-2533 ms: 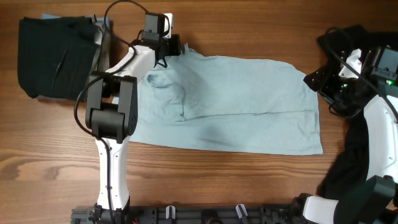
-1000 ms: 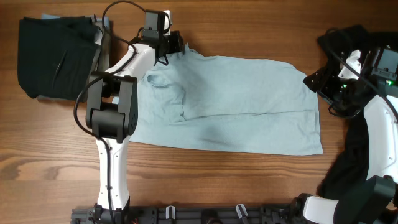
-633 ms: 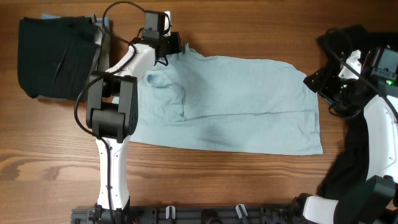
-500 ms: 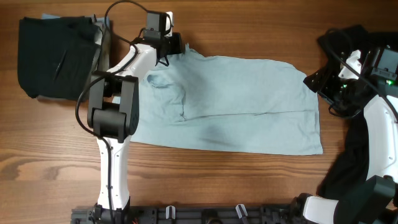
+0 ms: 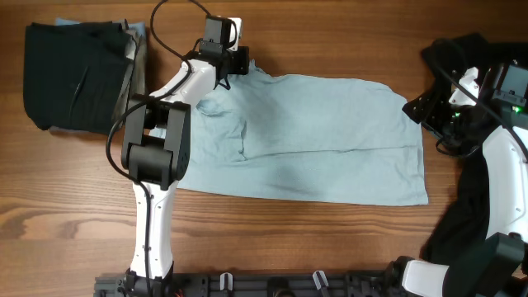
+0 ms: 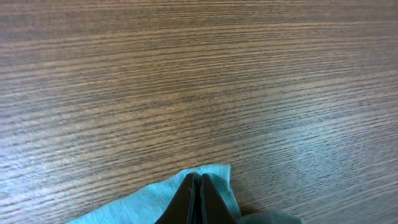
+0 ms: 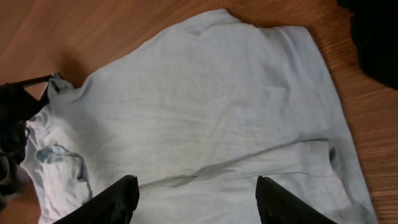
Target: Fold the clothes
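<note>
Lying at the far left of the wooden counter [image 5: 313, 239] is a folded black garment [image 5: 74, 78], with a sliver of pale blue cloth peeking out at its top edge. Just right of it, the left end effector [image 5: 239, 64] sits at the upper left corner of the light-blue T-shirt [image 5: 313, 136]. In the left wrist view its fingers [image 6: 186, 202] are pressed together with the shirt's corner pinched at their tips, though how much fabric lies between the pads is hard to make out. The shirt itself is spread flat across the middle of the counter, slightly rumpled near the collar, with a long crease running across it. At the shirt's right edge the right end effector [image 7: 198, 199] hovers above the fabric, fingers spread wide and holding nothing. More black cloth [image 5: 466, 210] lies bunched under the right arm at the far right.
</note>
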`<move>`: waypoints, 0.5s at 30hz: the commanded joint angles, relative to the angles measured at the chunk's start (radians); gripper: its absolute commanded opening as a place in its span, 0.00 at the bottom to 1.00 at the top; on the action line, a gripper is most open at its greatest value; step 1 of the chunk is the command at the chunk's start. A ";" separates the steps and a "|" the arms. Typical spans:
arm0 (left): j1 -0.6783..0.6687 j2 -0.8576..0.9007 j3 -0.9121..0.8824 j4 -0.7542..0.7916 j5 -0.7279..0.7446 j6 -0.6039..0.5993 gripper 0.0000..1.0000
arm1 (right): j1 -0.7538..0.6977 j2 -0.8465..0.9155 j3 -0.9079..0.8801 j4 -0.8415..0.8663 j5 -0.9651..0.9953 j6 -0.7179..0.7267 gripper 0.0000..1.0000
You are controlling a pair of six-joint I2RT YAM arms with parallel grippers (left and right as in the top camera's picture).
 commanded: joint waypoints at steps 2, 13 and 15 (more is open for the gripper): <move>0.018 -0.071 0.001 -0.007 -0.048 0.051 0.04 | 0.004 -0.002 -0.001 -0.001 0.029 -0.001 0.65; 0.022 -0.135 0.001 0.024 -0.098 0.051 0.04 | 0.004 -0.002 -0.001 -0.002 0.029 0.001 0.65; 0.021 -0.135 0.001 0.014 -0.089 0.051 0.04 | 0.004 -0.002 -0.001 -0.002 0.029 0.002 0.65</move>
